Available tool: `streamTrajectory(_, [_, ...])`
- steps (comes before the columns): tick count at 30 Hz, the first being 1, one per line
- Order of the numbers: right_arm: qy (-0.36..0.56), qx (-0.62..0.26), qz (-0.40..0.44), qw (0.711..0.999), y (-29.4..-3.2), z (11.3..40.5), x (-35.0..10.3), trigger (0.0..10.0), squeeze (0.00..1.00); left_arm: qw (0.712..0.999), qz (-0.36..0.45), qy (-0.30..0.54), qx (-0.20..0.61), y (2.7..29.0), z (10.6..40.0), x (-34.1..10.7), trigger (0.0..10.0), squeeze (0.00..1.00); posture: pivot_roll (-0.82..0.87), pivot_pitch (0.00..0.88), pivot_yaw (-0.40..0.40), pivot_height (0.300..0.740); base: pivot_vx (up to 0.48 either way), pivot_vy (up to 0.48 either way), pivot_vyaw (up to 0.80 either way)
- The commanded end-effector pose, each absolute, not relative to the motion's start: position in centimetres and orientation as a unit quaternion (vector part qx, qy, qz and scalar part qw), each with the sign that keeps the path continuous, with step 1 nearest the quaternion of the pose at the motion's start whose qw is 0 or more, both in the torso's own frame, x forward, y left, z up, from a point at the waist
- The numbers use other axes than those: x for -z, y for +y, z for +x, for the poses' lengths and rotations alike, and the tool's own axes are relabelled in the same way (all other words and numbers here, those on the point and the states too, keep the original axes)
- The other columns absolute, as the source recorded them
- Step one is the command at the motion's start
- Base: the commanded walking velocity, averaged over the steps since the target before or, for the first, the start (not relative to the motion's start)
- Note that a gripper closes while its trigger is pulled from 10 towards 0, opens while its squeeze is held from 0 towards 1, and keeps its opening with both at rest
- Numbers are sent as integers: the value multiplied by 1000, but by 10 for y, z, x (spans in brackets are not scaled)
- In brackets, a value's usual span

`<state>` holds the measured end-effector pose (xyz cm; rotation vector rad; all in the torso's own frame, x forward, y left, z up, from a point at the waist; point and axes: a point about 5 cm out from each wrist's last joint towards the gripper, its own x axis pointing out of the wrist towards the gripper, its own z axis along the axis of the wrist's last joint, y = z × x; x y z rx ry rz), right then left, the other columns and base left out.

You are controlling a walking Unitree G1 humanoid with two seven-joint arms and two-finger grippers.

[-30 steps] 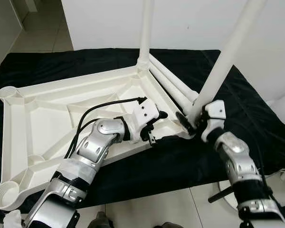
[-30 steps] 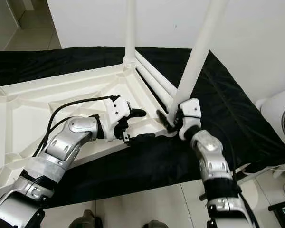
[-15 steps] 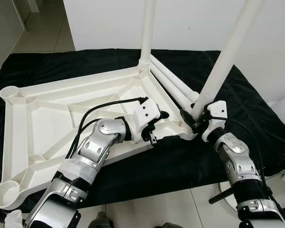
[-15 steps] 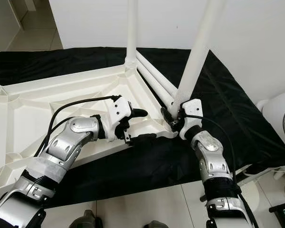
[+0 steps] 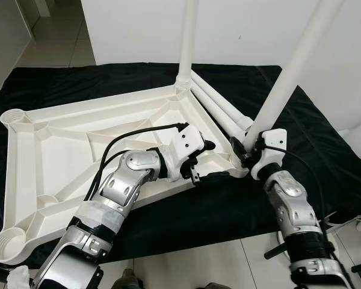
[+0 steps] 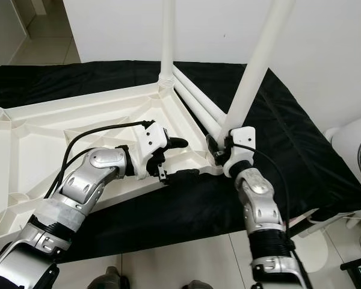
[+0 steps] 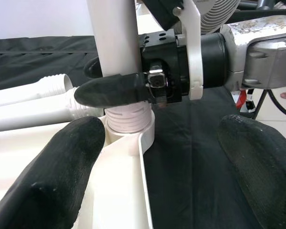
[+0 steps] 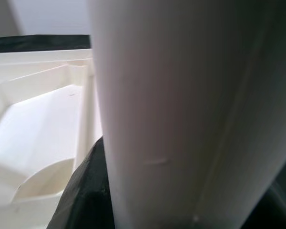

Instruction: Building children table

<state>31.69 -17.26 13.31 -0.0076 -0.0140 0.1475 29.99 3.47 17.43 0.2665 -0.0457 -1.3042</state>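
Left eye view, surface: black cloth (image 5: 325, 150) covers the surface, carrying all the parts.
Tabletop: white plastic tabletop (image 5: 60, 144) lies upside down on the cloth, ribs facing up.
Fitted leg: white leg (image 5: 187, 36) stands upright in the far corner socket.
Held leg: second leg (image 5: 289, 72) tilts up from the near right corner socket.
Spare legs: two legs (image 5: 219, 111) lie along the tabletop's right edge.
Right hand: right hand (image 5: 243, 150) is clenched around the held leg's base.
Left hand: left hand (image 5: 203, 161) is released, fingers spread over the tabletop's rim beside that socket.
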Motion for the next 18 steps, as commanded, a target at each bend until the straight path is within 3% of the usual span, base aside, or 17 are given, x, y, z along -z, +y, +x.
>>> streamTrajectory(1, [38,-12,12,999,-176,311,-118,10000,0,792,128,-18,597,37,301,-170,10000,0,-12,5,-37,740,0,0,0])
streamTrajectory(8, [28,124,50,991,-137,293,-122,10000,0,798,141,-17,585,45,308,-169,10000,0,-7,0,-45,740,0,0,0])
streamTrajectory(18, [30,120,69,990,-121,290,-128,10000,0,802,140,-17,580,47,310,-170,10000,0,-9,0,-46,740,0,0,0])
